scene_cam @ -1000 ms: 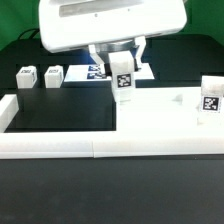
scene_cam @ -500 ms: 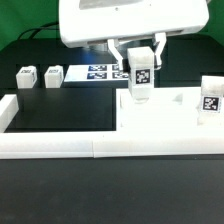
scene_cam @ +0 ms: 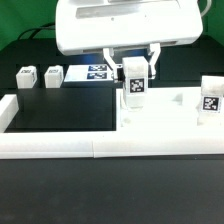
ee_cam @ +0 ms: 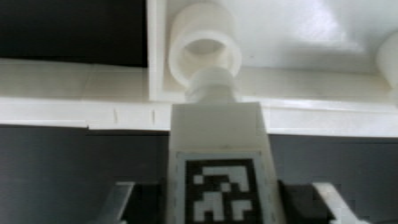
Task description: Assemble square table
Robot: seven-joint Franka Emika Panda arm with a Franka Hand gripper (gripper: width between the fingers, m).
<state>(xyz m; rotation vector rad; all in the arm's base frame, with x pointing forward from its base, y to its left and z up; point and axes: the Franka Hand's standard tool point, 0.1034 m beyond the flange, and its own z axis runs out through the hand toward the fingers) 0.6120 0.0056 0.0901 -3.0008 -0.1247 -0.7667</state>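
My gripper (scene_cam: 135, 70) is shut on a white leg block (scene_cam: 134, 86) with a black-and-white tag, held upright over the far left part of the flat white slab (scene_cam: 165, 118). Whether its lower end touches the slab I cannot tell. In the wrist view the held leg (ee_cam: 219, 140) runs out from between my fingers (ee_cam: 132, 202), and its narrow tip points at a rounded white part with a round hole (ee_cam: 208, 46). Another tagged leg (scene_cam: 209, 98) stands on the slab at the exterior view's right. Two more leg blocks (scene_cam: 25, 77) (scene_cam: 54, 75) lie far left.
A long white border rail (scene_cam: 90, 146) runs along the front, with a side piece (scene_cam: 8, 112) at the exterior view's left. The marker board (scene_cam: 98, 72) lies behind the gripper. The black mat (scene_cam: 65, 108) lies between the rail and the blocks.
The gripper carried the leg toward the exterior view's right, then came back a little to the left. Its grip on the leg is unchanged.
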